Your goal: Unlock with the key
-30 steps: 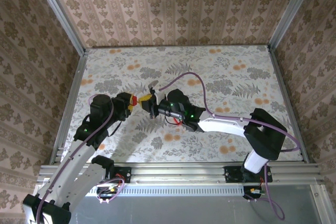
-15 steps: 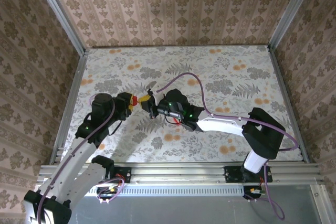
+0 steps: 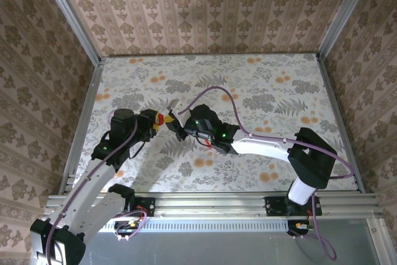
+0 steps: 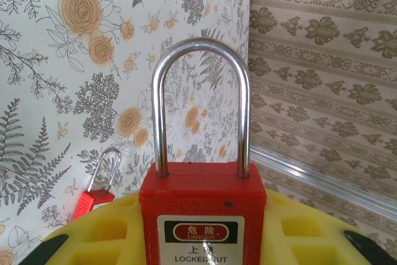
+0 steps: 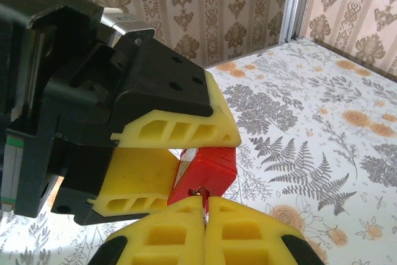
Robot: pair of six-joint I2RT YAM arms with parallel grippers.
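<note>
Clamping red padlock [image 4: 203, 200]: left jaws; right jaws pinching key [image 5: 201, 195] against it.

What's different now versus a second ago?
The right gripper, shut on the key, edged slightly left and nearer. The left gripper sank a little, with the red padlock. Both grips stayed as they were, key at the padlock's base.

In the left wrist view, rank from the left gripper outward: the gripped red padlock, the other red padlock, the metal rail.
1. gripped red padlock: centre, between the jaws.
2. other red padlock: lower left, lying on the table.
3. metal rail: right, against the wall.
</note>
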